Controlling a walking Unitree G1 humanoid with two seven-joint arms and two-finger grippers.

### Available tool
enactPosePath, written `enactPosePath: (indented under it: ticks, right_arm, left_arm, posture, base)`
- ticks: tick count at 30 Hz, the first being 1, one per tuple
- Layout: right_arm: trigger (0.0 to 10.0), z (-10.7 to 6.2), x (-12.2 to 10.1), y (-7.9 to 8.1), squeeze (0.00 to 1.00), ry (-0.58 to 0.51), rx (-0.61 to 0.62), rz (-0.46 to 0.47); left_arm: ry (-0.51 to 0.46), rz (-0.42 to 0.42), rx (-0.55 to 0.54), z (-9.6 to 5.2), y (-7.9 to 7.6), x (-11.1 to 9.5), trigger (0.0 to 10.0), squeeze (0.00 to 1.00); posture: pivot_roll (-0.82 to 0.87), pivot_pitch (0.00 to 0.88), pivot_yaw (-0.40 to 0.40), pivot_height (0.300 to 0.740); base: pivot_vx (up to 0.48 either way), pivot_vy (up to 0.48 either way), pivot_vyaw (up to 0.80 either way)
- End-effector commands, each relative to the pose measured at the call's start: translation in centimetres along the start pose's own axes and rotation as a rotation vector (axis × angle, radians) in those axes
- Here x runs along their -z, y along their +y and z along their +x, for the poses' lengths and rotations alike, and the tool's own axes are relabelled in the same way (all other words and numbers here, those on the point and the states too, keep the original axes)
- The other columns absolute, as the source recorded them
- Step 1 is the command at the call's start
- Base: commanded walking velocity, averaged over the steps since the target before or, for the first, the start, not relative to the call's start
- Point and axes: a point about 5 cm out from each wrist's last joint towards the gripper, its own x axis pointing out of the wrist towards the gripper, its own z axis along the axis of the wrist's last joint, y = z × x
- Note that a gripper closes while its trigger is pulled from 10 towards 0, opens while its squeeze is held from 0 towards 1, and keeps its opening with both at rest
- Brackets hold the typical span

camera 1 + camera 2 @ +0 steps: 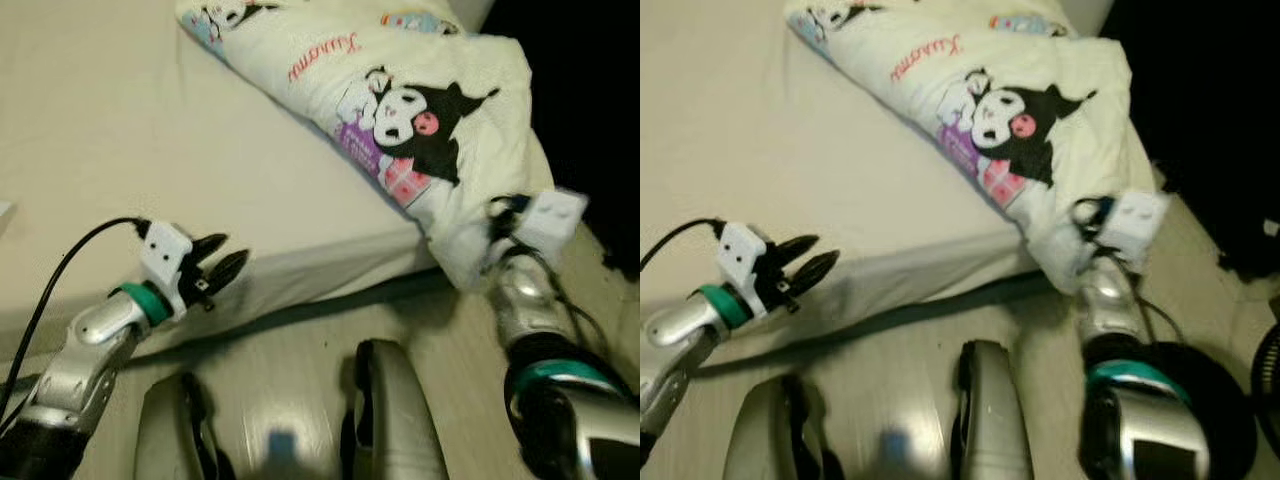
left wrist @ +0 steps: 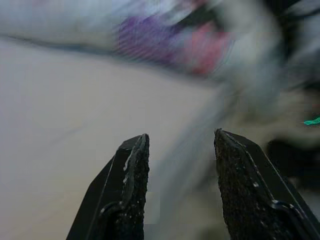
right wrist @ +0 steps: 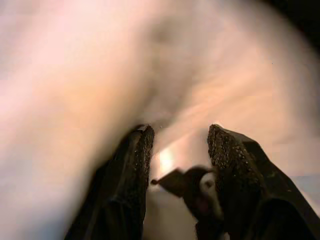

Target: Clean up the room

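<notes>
Right gripper (image 1: 478,262) at 4 o'clock, fingers spread, pressed against cartoon-print blanket (image 1: 400,110) corner hanging off bed (image 1: 120,140) | left gripper (image 1: 222,262) at 8 o'clock, fingers parted, holding nothing, over bed edge | blanket lies from 12 to 3 o'clock across pale mattress, wood floor (image 1: 290,390) below

My head cameras look down at the bed (image 1: 120,150) edge; only the right wrist camera sits very near the blanket (image 1: 400,110).
</notes>
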Motion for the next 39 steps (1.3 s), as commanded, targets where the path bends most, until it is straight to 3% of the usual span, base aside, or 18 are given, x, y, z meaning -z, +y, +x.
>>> enactPosePath:
  ticks: [1,4,7,9,10,12,13,14,15,16,18,19,20,21,24,27,32,39]
  right_arm:
    - [10.0,-0.4,1.4,2.9,0.0,0.074,-0.159,0.044]
    - [10.0,-0.6,1.7,3.9,0.0,0.089,-0.203,0.075]
    - [10.0,-1.7,2.7,7.8,0.0,0.139,-0.416,0.116]
    - [10.0,-1.7,2.7,7.8,0.0,0.139,-0.416,0.116]
    - [10.0,-2.9,3.8,10.2,0.0,0.176,-0.586,0.105]
    - [10.0,-2.9,3.8,10.2,0.0,0.176,-0.586,0.105]
    - [10.0,-4.7,5.2,12.2,0.0,0.222,-0.802,0.063]
    - [10.0,-7.4,6.9,11.7,0.0,0.274,-1.062,-0.054]
    - [10.0,-7.4,6.9,11.7,0.0,0.274,-1.062,-0.054]
    - [10.0,-10.4,8.4,10.8,0.0,0.352,-1.284,-0.119]
    - [10.0,-10.4,8.4,10.8,0.0,0.352,-1.284,-0.119]
    - [10.0,-13.3,9.2,8.8,0.0,0.424,-1.426,-0.163]
    - [10.0,-15.8,9.3,4.9,0.0,0.51,-1.486,-0.202]
    - [10.0,-15.8,9.3,4.9,0.0,0.51,-1.486,-0.202]
    - [10.0,-16.0,8.6,2.0,0.0,0.516,-1.443,-0.225]
    - [10.0,-9.7,4.8,-0.4,0.0,0.206,-0.98,-0.167]
    - [10.0,-5.0,0.5,-3.1,0.0,-0.032,-0.538,-0.06]
    - [10.0,-3.2,-2.1,-8.9,0.0,-0.14,-0.025,-0.01]
  left_arm:
    - [-0.011,-0.077,0.087,-0.1,-1.5,-0.5,10.0,0.0]
    - [-0.021,-0.089,0.103,-0.1,-1.9,-0.8,10.0,0.0]
    - [-0.065,-0.112,0.092,-0.5,-1.8,-1.9,10.0,0.0]
    - [-0.065,-0.112,0.092,-0.5,-1.8,-1.9,10.0,0.0]
    - [-0.1,-0.119,0.07,-0.7,-1.3,-2.9,10.0,0.0]
    - [-0.1,-0.119,0.07,-0.7,-1.3,-2.9,10.0,0.0]
    - [-0.134,-0.121,0.04,-1.0,-0.5,-4.0,10.0,0.0]
    - [-0.168,-0.104,0.003,-1.4,0.6,-5.2,10.0,0.0]
    - [-0.168,-0.104,0.003,-1.4,0.6,-5.2,10.0,0.0]
    - [-0.187,-0.093,-0.021,-1.7,1.3,-6.2,10.0,0.0]
    - [-0.187,-0.093,-0.021,-1.7,1.3,-6.2,10.0,0.0]
    - [-0.199,-0.08,-0.038,-1.9,1.9,-6.9,10.0,0.0]
    - [-0.202,-0.066,-0.05,-2.0,2.4,-7.6,10.0,0.0]
    - [-0.202,-0.066,-0.05,-2.0,2.4,-7.6,10.0,0.0]
    - [-0.202,-0.068,-0.057,-1.8,2.6,-7.8,10.0,0.0]
    - [-0.198,-0.083,-0.052,-1.4,2.3,-7.3,10.0,0.0]
    - [-0.19,-0.09,-0.051,-1.5,2.2,-7.1,10.0,0.0]
    - [-0.178,-0.093,-0.056,-1.9,2.3,-7.3,10.0,0.0]
  posture:
    - [0.0,0.223,0.026,0.52]
    - [0.03,0.218,0.024,0.52]
    - [0.04,0.213,0.016,0.52]
    - [0.04,0.213,0.016,0.52]
    - [0.05,0.212,0.011,0.52]
    - [0.05,0.212,0.011,0.52]
    - [0.05,0.211,0.009,0.52]
    - [0.04,0.209,0.004,0.52]
    - [0.04,0.209,0.004,0.52]
    - [0.03,0.211,0.002,0.52]
    - [0.03,0.211,0.002,0.52]
    - [0.01,0.212,-0.003,0.52]
    - [0.0,0.212,-0.007,0.52]
    - [0.0,0.212,-0.007,0.52]
    - [-0.02,0.212,-0.011,0.52]
    - [-0.02,0.212,-0.013,0.52]
    - [-0.01,0.216,-0.008,0.52]
    - [0.01,0.219,-0.003,0.52]
  base:
    - [0.0,0.0,0.0]
    - [0.0,0.0,0.0]
    - [0.0,0.0,0.0]
    - [0.0,0.0,0.0]
    - [0.0,0.0,0.0]
    - [0.0,0.0,0.0]
    - [0.0,0.0,0.0]
    - [0.0,0.0,0.0]
    - [0.0,0.0,0.0]
    - [0.0,0.0,0.0]
    - [0.0,0.0,0.0]
    - [0.0,0.0,0.0]
    - [0.0,0.0,0.0]
    - [0.0,0.0,0.0]
    - [0.0,0.0,0.0]
    - [0.0,0.0,0.0]
    - [0.0,0.0,0.0]
    - [0.0,0.0,0.0]
